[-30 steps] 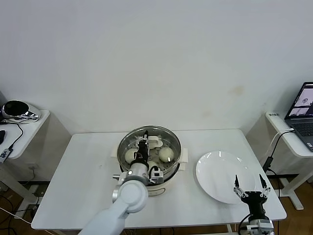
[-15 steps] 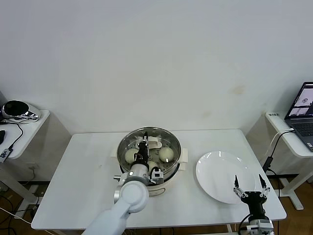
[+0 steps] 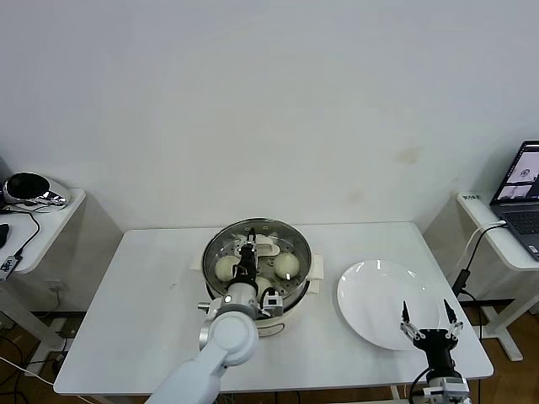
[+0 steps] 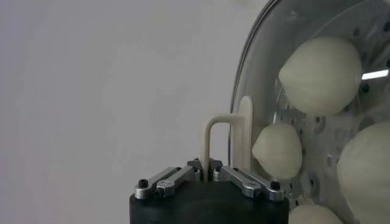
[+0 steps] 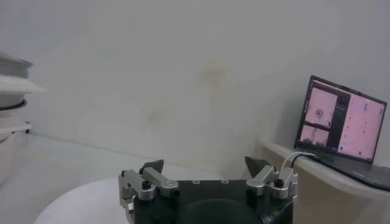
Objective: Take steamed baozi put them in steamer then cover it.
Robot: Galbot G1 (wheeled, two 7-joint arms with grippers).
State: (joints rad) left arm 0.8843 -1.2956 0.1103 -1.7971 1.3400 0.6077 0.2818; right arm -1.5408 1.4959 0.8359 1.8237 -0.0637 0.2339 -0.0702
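The steamer [image 3: 295, 289] stands mid-table on its cream base. The clear glass cover [image 3: 271, 231] lies over its mouth, and several baozi [image 3: 288, 265] show through the glass. My left gripper [image 3: 247, 252] reaches in from the near side and is shut on the cover's cream handle [image 3: 263, 247]. In the left wrist view the jaws [image 4: 205, 169] pinch the thin handle loop [image 4: 209, 137], with the cover's metal rim [image 4: 235, 115] and baozi [image 4: 321, 66] beyond it. My right gripper [image 3: 430, 324] waits open at the near right, holding nothing; its fingers [image 5: 205, 164] stand wide apart.
A flat white plate [image 3: 383, 299] lies right of the steamer, just beyond the right gripper, and its edge shows in the right wrist view [image 5: 79, 204]. A laptop [image 3: 526, 189] sits on a side table at the right. A dark rounded object [image 3: 29, 189] rests on the left side table.
My left forearm has shifted a little toward the near edge while the gripper keeps its hold on the handle. The cover stays over the steamer. The right arm has not moved.
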